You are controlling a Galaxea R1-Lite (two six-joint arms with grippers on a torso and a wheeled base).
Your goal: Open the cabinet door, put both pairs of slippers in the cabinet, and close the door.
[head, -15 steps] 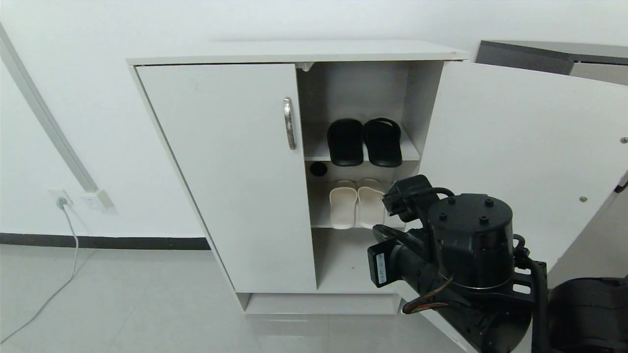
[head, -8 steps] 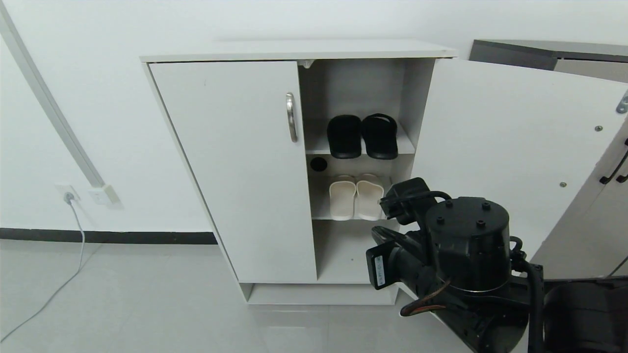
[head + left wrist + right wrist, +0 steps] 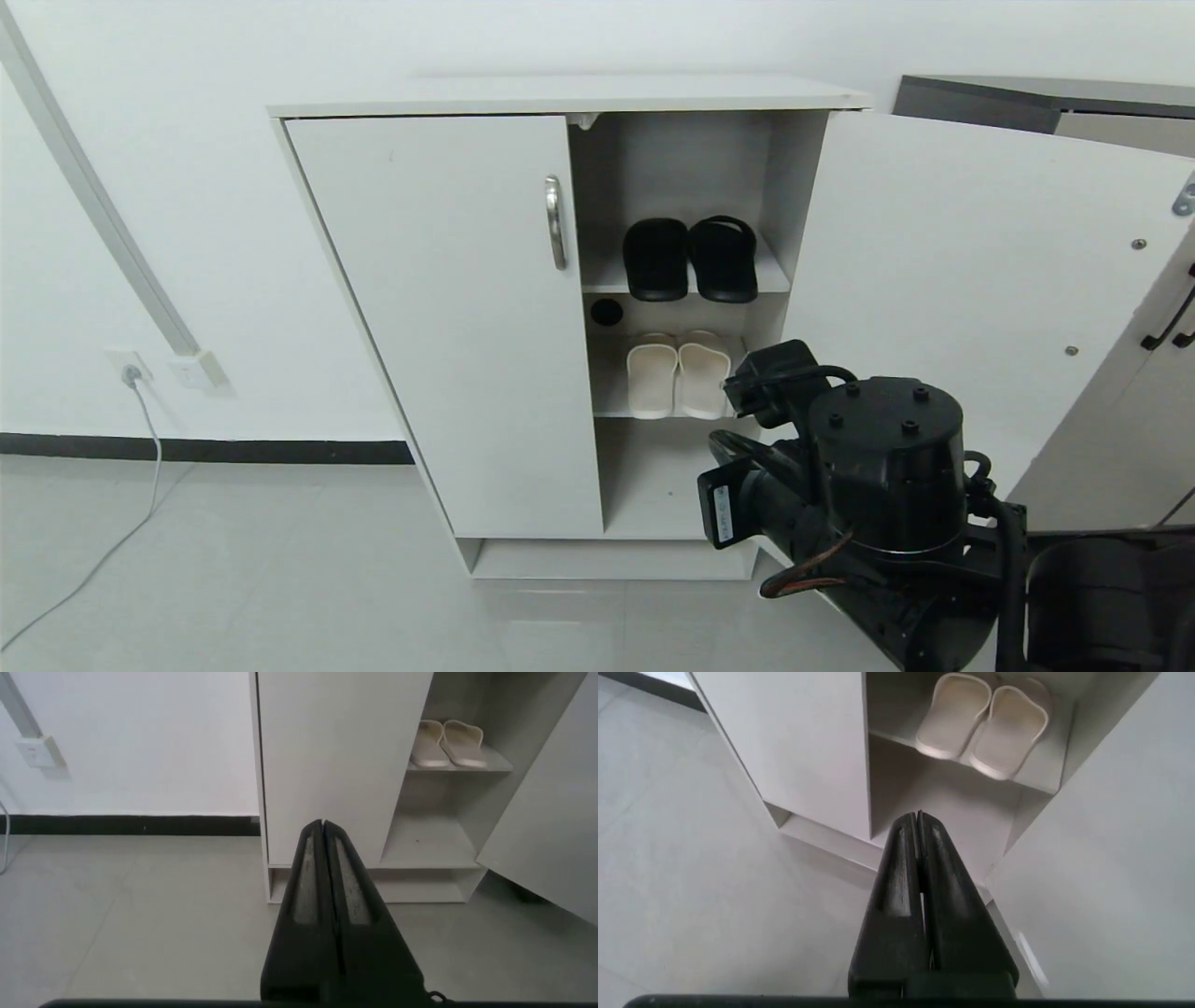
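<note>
The white cabinet (image 3: 569,95) has its left door (image 3: 448,317) closed and its right door (image 3: 971,280) swung open. A black pair of slippers (image 3: 689,259) lies on the upper shelf, and a white pair of slippers (image 3: 677,378) on the shelf below. My right arm (image 3: 878,467) hangs in front of the open door's lower part. My right gripper (image 3: 918,819) is shut and empty, in front of and below the white slippers (image 3: 985,714). My left gripper (image 3: 322,829) is shut and empty too, above the floor before the closed door, with the white slippers (image 3: 448,745) off to one side.
A wall socket with a cable (image 3: 126,373) sits at the left, near a slanted wall duct (image 3: 103,243). Grey furniture (image 3: 1027,103) stands behind the open door, with a dark handle (image 3: 1172,322) at the right edge. Open tiled floor (image 3: 233,579) lies in front of the cabinet.
The head camera shifted early on, so the whole picture moved. Since then the cabinet, both pairs of slippers and my right arm have stayed nearly still.
</note>
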